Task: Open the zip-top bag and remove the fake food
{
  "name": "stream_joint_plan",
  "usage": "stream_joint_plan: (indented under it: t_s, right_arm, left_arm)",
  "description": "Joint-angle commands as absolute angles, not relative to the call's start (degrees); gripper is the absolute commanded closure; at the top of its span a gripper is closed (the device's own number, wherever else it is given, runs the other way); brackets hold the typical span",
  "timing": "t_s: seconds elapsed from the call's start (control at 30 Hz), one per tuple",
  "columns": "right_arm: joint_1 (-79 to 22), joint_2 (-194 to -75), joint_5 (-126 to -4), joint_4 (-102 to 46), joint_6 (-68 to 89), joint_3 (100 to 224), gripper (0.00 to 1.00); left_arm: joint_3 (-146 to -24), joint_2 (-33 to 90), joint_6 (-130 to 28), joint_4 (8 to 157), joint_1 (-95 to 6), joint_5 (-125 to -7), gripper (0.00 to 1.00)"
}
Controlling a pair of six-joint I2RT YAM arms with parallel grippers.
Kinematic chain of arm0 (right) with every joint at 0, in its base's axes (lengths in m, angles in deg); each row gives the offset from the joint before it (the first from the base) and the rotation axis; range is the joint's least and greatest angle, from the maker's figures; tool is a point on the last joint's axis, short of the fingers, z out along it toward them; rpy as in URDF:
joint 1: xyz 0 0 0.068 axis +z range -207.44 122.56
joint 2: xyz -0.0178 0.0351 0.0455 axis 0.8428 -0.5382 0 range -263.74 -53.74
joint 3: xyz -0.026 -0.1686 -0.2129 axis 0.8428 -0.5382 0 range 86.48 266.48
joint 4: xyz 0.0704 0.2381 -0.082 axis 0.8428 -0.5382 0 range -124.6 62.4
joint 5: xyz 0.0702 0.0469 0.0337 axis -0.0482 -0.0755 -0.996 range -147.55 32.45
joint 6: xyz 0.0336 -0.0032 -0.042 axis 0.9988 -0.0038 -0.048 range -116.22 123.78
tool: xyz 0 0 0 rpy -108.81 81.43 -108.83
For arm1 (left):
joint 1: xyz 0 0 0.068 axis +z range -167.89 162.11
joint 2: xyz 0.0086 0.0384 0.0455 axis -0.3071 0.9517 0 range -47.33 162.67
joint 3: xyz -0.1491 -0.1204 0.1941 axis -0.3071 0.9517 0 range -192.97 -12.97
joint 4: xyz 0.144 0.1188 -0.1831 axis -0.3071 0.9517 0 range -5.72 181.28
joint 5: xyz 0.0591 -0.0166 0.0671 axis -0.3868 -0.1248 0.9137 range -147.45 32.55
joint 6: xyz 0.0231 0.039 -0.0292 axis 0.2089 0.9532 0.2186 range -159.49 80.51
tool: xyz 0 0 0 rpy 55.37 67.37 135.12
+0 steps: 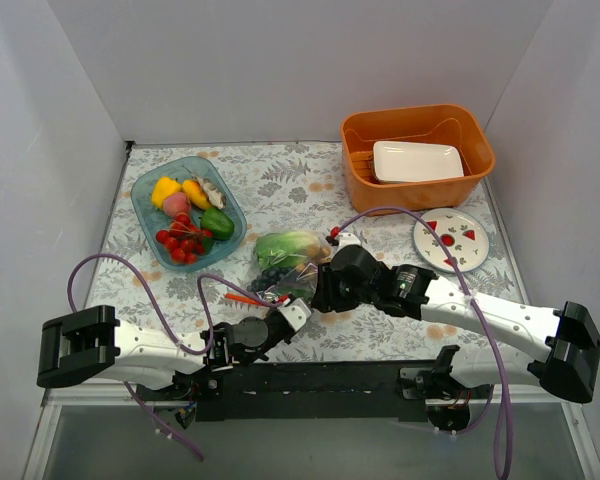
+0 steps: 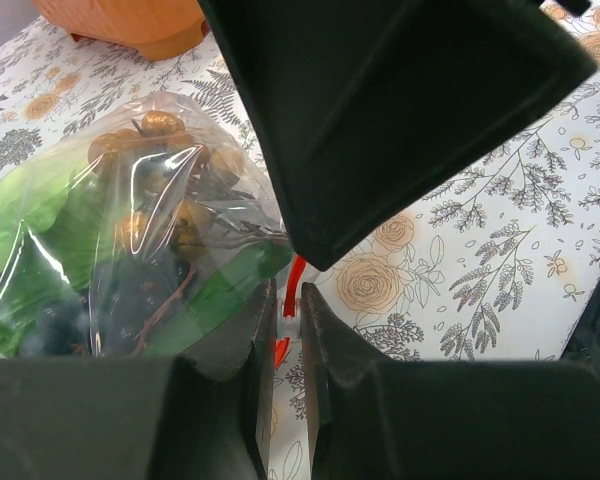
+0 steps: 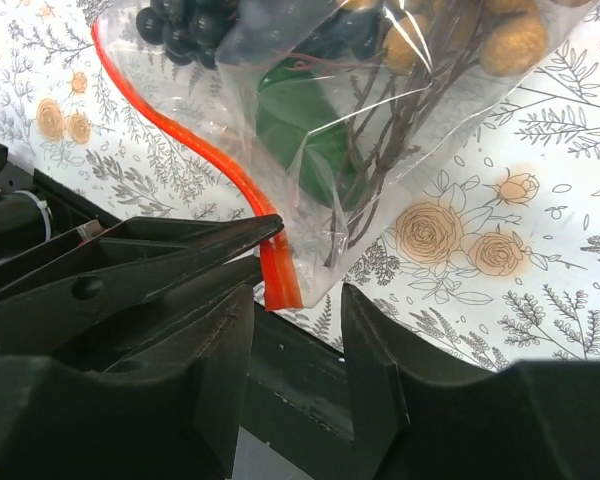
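My left gripper nearly closed, pinching red-orange zip strip of crinkly clear zip-top bag; right gripper half open, gripping nothing.

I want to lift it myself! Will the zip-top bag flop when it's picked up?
Probably floppy: the zip-top bag is thin, crinkled clear plastic. Its toy lettuce and toy grapes would likely slide and sag to the bottom. It looks light.

Left fingers tight together; right fingers apart.
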State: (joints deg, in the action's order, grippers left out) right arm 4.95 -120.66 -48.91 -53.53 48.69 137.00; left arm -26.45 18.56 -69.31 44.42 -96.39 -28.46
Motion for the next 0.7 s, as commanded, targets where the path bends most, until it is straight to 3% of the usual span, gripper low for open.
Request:
stream_joint_plan:
  t_s: [0.0,0.33,0.67]
  right_arm:
    - [5.58,-120.54,-45.51,-53.61,50.01,138.25,0.53]
    - [6.19,-118.27,-43.85,-51.33,45.54,136.84,0.55]
    - [6.28,-96.13,-44.18,-37.54,27.17,128.23,0.51]
  left_arm:
    - [-28.18,18.06,-68.67,43.94,-96.64,-29.68,1.0]
    - [-30.81,17.98,-69.37,48.75,-96.55,-32.57,1.0]
    - [-38.54,6.66,-71.74,68.01,-94.0,-44.08,1.0]
